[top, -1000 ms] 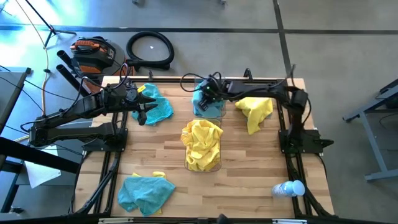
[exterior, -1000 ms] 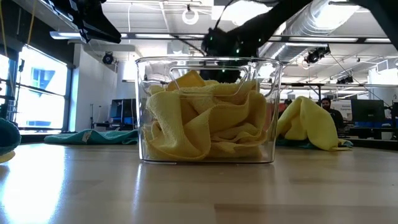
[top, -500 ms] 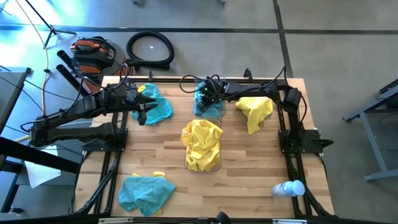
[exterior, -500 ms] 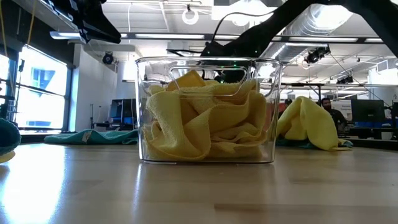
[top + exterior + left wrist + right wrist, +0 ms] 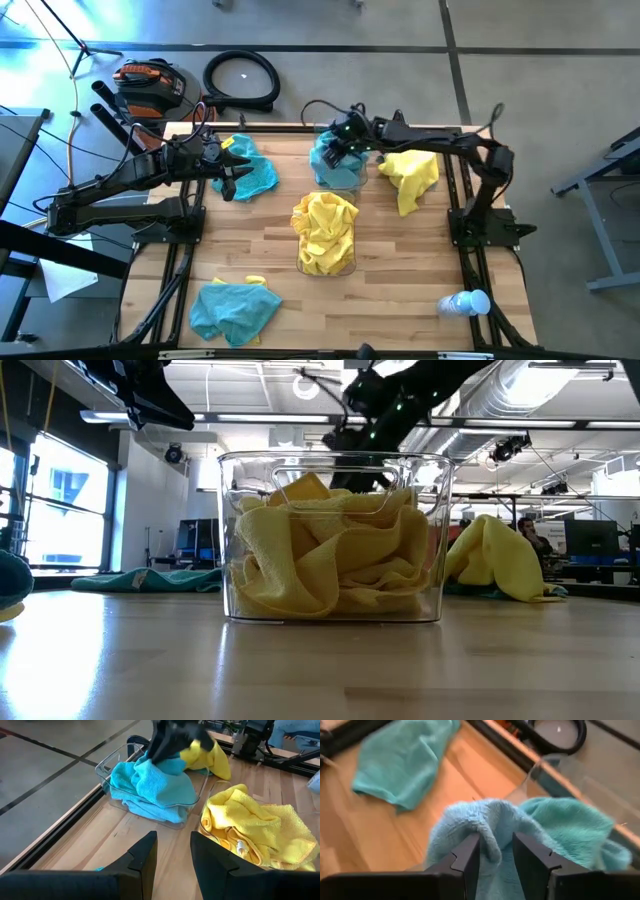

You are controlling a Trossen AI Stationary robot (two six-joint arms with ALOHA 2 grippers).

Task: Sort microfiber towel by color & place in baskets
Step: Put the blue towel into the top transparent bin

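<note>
My right gripper (image 5: 343,142) is over the far clear basket (image 5: 107,767), shut on a teal towel (image 5: 333,165) that fills that basket. My left gripper (image 5: 232,178) is open and empty, hovering above another teal towel (image 5: 250,168) that lies flat on the table's far left. A near clear basket (image 5: 235,560) at the table's middle holds yellow towels (image 5: 325,228). A loose yellow towel (image 5: 410,175) lies in a heap at the far right. A third teal towel (image 5: 232,308) lies at the near left. My right gripper pinches a raised fold of the teal towel (image 5: 492,832) between its two fingers, coming from above and slanting down. The towel is drawn up into a peak under the fingers (image 5: 152,767). Its lower part still lies in the far basket (image 5: 155,802).
A white plastic bottle (image 5: 465,302) lies at the table's near right corner. Black frame rails (image 5: 470,230) run along the left and right sides. Bare wood lies between the near basket and the near edge.
My right gripper has gone up and a little toward the table's far right, still over the far basket, drawing the teal towel's top up with it. My left arm has kept still.
</note>
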